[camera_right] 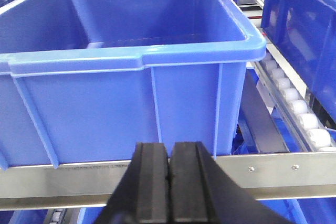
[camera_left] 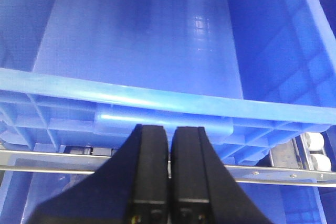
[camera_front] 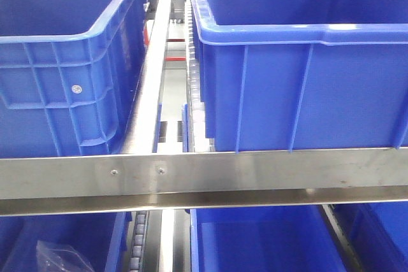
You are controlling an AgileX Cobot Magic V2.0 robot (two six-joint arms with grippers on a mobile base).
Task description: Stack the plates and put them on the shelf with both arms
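Plates: none in sight in any of the three views; where they lie cannot be told from here.

Left gripper: black fingers pressed together, nothing between them. It faces the near wall of a blue bin, just above a steel rail. The bin's interior looks bare.

Right gripper: black fingers likewise closed on nothing, level with the steel front rail under a second blue bin. White rollers run along the track to its right.

Front view: two blue bins, left and right, sit on the upper tier behind a steel crossbar. A narrow steel divider runs between them. More blue bins show below, and a crumpled clear bag lies in the lower left one.

Hazards, as judged from this stance:
- Both grippers sit close to bin walls and rails; a forward or sideways swing could knock a fingertip on the rim or the steel edge.
- With the plates unseen, any reach starts blind, so a mis-aimed descent is likely.
- Glossy, low-rimmed plates would be apt to slip from a narrow pinch.
- Two arms carrying one stack must move evenly, or the stack tips and the upper plate slides off.
- The bins fill the tier, leaving little free shelf room.
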